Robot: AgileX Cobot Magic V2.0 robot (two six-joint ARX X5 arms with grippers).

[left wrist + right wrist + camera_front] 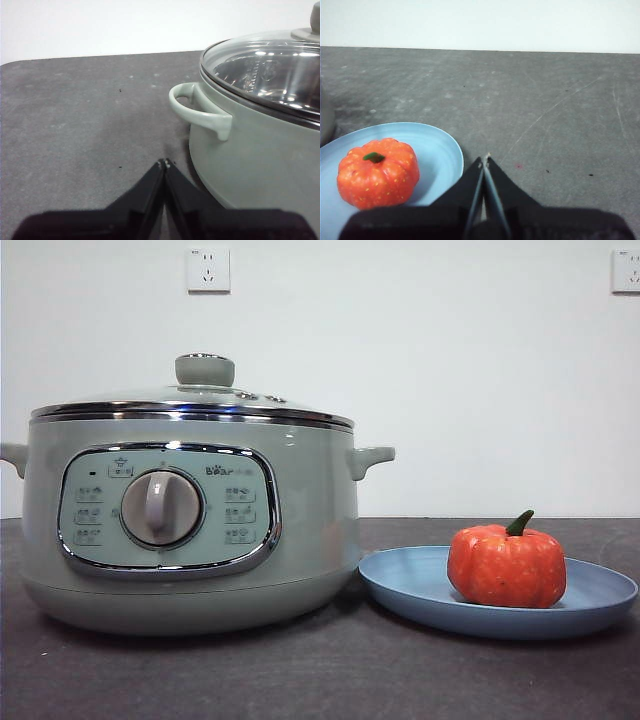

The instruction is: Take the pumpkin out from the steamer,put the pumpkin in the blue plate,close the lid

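Note:
The orange pumpkin (506,566) (377,172) with its green stem sits upright on the blue plate (592,602) (437,150), right of the steamer. On the pale green steamer (300,520) (250,155) rests the glass lid (205,371) (270,70), flat on the chrome rim. My left gripper (164,162) is shut and empty, low beside the steamer's side handle (197,112). My right gripper (484,159) is shut and empty, just beyond the plate's edge and off to the side of the pumpkin. Neither arm appears in the front view.
Dark grey tabletop (300,680) runs under everything, with a white wall behind holding two sockets (208,269). The steamer's dial panel (160,508) faces the front camera. Bare table stretches past the right gripper (560,110) and beside the left one (75,115).

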